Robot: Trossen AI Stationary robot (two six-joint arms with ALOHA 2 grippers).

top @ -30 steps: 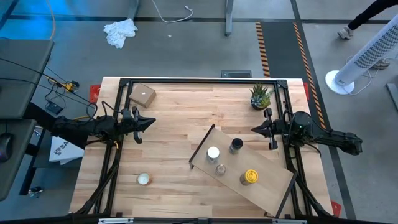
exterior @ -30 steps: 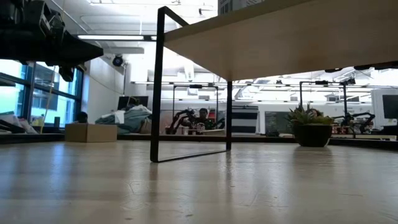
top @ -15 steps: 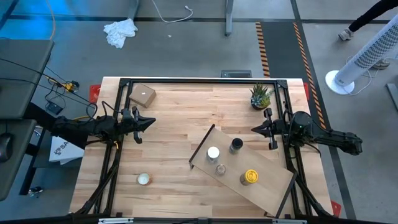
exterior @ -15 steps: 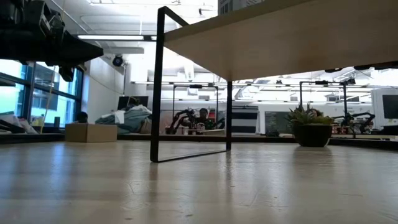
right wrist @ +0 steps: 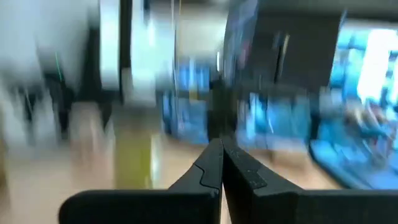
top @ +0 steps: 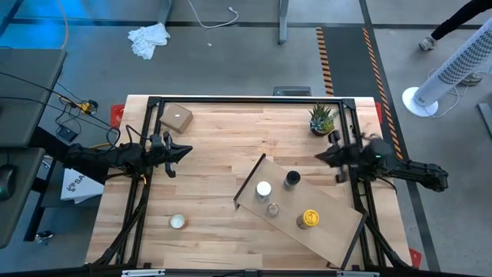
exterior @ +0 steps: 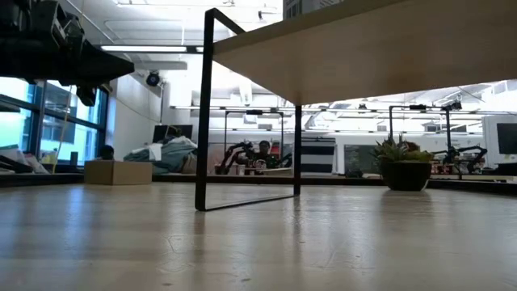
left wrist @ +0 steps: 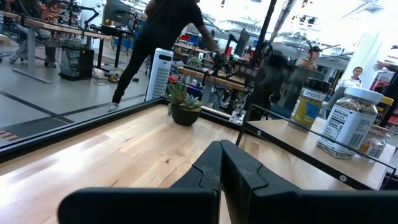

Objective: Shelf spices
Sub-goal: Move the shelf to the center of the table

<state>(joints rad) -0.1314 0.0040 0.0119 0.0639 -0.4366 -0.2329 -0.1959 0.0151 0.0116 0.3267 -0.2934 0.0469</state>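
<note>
The shelf [top: 307, 206] stands slantwise on the bench [top: 215, 138], toward the right arm's side, and its plank already carries four spice jars. The white-capped jar [top: 264, 188] and the black-capped jar [top: 291, 180] stand near the end with the black frame leg [top: 250, 183]. The small glass jar [top: 273, 208] is just beside the white-capped one, and the yellow jar [top: 309, 219] stands further along the plank, apart from the others. All four look upright, with gaps between them, so I judge that a tool could still reach each one alone.

One more small jar [top: 177, 221] with a pale lid stands on the bare bench, well apart from the shelf, on the left arm's side. It seems to be the piece not yet shelved, so I judge that the left arm would fetch it.

The left tool [left wrist: 221, 163] hangs above the bench near the left edge with its two fingers pressed together and holds nothing. The right tool [right wrist: 221, 158] is near the right edge, between the potted plant [top: 322, 118] and the shelf. Its fingers are also pressed together and empty, and its picture is smeared, which suggests that this arm is moving.

A small cardboard box [top: 177, 118] lies at the far left corner, out of the way of both arms.
</note>
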